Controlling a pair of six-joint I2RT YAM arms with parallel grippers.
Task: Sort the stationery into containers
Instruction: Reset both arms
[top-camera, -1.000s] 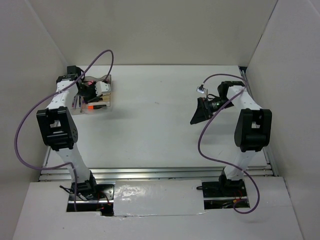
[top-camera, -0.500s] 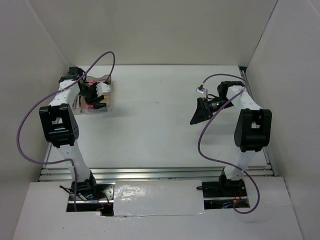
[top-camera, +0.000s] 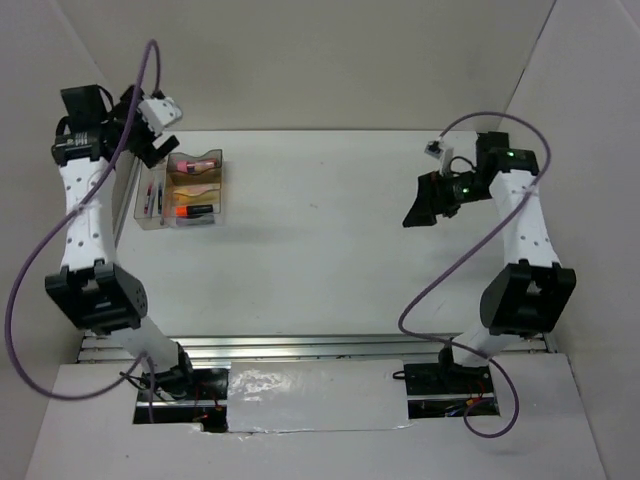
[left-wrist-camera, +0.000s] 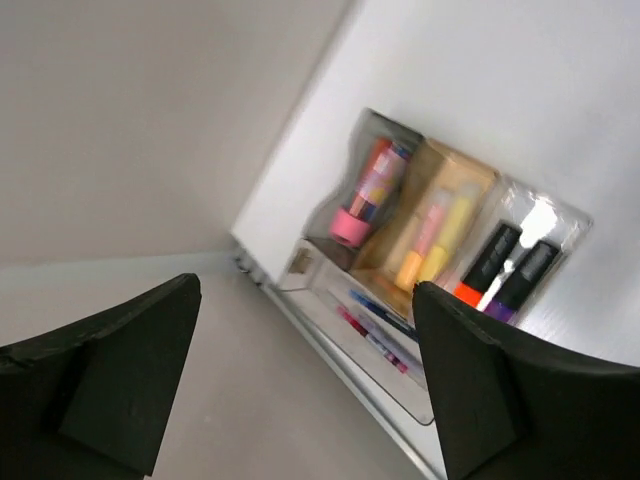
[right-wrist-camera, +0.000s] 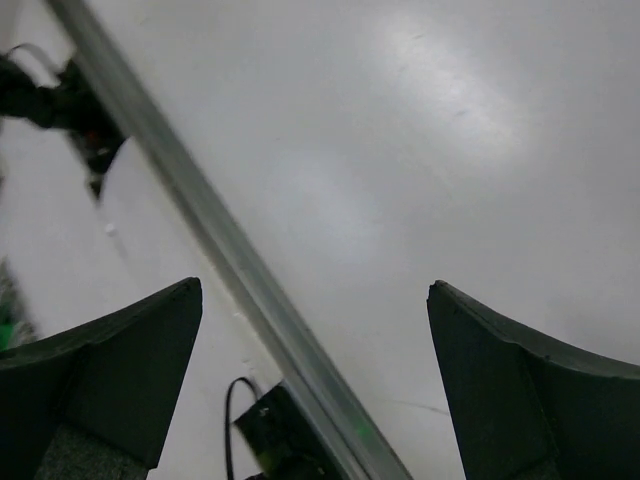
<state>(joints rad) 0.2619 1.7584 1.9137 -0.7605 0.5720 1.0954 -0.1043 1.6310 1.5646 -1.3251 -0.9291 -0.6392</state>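
The clear organiser tray (top-camera: 178, 226) sits at the table's back left, with stationery lying in its compartments. In the left wrist view I see a pink-capped tube (left-wrist-camera: 365, 190), a yellow-pink marker (left-wrist-camera: 432, 238), an orange-capped black highlighter (left-wrist-camera: 488, 266), a purple marker (left-wrist-camera: 528, 276) and thin red and blue pens (left-wrist-camera: 385, 330) in the tray (left-wrist-camera: 470, 420). My left gripper (top-camera: 143, 135) (left-wrist-camera: 305, 385) hangs open and empty, high above and behind the tray's left end. My right gripper (top-camera: 418, 205) (right-wrist-camera: 315, 375) is open over the right side of the table, holding nothing.
Grey enclosure walls (top-camera: 320, 60) close in the table on three sides. A metal rail (right-wrist-camera: 225, 250) runs along the table's edge under the right gripper, with a black cable and fitting (right-wrist-camera: 280, 430) beside it. Purple cables (top-camera: 30, 290) loop from both arms.
The left gripper opened inside the tray, then rose up and back toward the left wall, empty. The right arm lifted and shifted slightly right, still open.
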